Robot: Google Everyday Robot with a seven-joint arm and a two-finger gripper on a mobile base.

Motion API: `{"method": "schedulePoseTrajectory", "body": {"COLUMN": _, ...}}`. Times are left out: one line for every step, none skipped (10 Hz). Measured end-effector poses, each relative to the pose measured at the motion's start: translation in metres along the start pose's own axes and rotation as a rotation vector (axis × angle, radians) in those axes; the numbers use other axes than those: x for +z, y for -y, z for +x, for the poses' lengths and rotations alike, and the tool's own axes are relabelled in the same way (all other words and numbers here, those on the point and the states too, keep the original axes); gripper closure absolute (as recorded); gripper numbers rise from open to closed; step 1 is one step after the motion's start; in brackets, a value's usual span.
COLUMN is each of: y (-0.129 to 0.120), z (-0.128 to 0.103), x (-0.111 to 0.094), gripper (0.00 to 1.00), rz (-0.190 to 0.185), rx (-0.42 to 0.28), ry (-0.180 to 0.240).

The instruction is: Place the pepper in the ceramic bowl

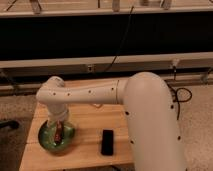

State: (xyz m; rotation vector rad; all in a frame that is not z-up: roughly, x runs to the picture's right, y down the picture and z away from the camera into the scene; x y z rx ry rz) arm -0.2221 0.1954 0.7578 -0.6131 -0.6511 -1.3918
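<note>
Green-glazed, the ceramic bowl [55, 136] is set near the tabletop's [90, 125] left edge. The pincer [58, 131] is lowered into it, with the pepper [58, 133] seen there. Its grip cannot be told.

the robot's thick white arm [150, 120] fills the right side of the camera view, its broad rounded upper segment rising from the lower right corner. from there a slimmer link dotted with small dark spots runs leftward, roughly level, to a rounded elbow joint [52, 92] at the far left. at that joint the limb turns sharply downward into a short wrist section [60, 114]. the gripper [58, 132] hangs at the end of the wrist, pointing straight down, directly below the elbow joint and lower than every other part of the arm apart from the base of the big segment.
</note>
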Motion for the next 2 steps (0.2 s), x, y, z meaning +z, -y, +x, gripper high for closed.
{"method": "schedulePoseTrajectory", "body": {"y": -0.005, "z": 0.0013, "x": -0.0018, "gripper": 0.2, "rz": 0.0, "rx": 0.005, "ry": -0.004}}
{"method": "schedulePoseTrajectory", "body": {"y": -0.0145, "z": 0.004, "x": -0.0046, "gripper": 0.2, "rz": -0.002, "rx": 0.014, "ry": -0.01}}
